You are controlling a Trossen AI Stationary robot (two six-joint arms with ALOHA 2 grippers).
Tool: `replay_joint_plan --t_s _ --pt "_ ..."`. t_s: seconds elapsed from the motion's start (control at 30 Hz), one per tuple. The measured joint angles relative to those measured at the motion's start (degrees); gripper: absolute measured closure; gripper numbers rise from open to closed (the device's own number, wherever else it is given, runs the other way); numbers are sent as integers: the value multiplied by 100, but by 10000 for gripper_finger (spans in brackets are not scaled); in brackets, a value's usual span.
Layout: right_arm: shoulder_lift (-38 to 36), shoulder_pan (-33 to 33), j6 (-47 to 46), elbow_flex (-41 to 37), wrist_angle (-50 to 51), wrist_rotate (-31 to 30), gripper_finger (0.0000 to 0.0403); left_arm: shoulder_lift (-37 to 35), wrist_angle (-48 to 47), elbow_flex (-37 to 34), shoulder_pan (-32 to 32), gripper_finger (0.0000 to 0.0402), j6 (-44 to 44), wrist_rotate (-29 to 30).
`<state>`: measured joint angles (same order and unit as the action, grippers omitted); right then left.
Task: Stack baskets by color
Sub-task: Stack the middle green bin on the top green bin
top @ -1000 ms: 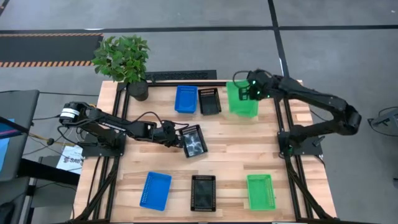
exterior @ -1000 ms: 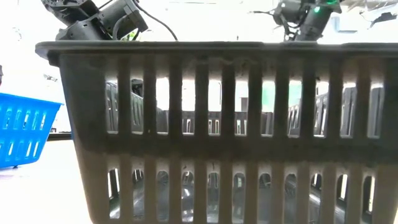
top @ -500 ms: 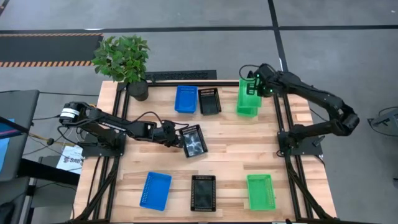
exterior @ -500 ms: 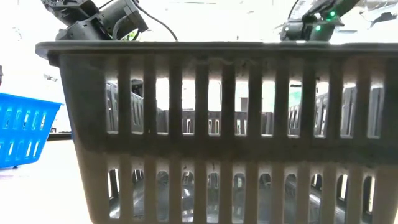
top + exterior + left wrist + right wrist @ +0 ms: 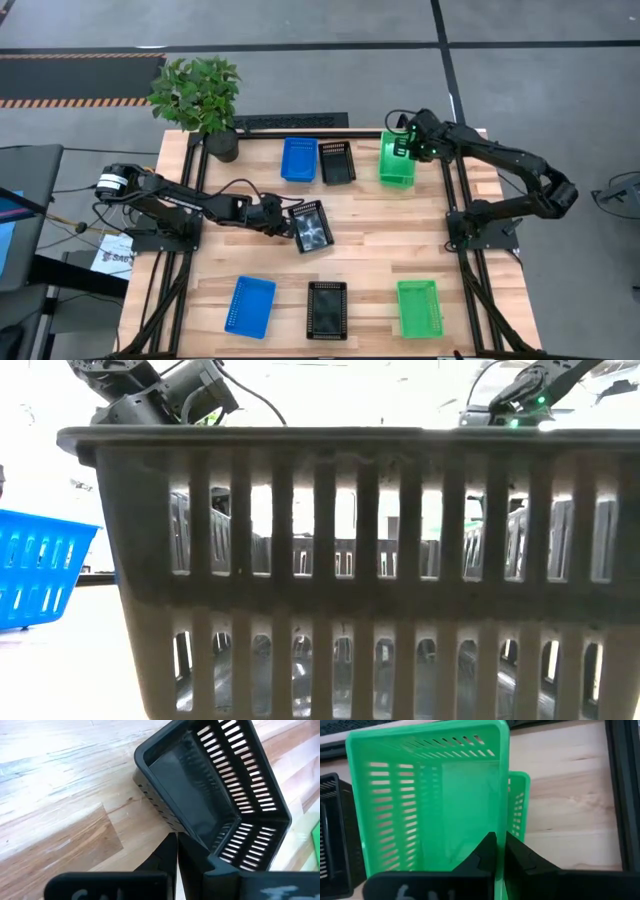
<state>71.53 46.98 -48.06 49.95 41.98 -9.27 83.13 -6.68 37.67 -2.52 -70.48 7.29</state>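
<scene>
While a green basket (image 5: pixel 397 160) is lowered from its earlier tilt onto another | right gripper (image 5: pixel 498 851): pinched on its wall | left gripper (image 5: pixel 176 851): shut and empty at black basket's rim | green stack nearly formed.

Robotics lab or workshop: wooden bench (image 5: pixel 360 250) on metal framing, grey concrete floor (image 5: pixel 300 20), hazard-striped mat (image 5: pixel 70 100).

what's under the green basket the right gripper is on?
A second bright green mesh basket sits beneath the upper green mesh basket at the right gripper, offset and showing at one side. Its inside and floor are covered.
</scene>
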Motion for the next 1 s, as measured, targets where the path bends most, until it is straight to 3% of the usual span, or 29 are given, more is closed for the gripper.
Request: replay_joint_plan --t_s 0.53,0.83,1.0 --pt "0 9 -10 -2 151 -114 333 0 0 0 0 401 44 -53" --pt "-4 9 175 2 18 -175 263 0 2 -2 0 401 42 -62" --pt "-116 -129 184 107 74 -574 236 0 2 -2 0 401 42 -65"
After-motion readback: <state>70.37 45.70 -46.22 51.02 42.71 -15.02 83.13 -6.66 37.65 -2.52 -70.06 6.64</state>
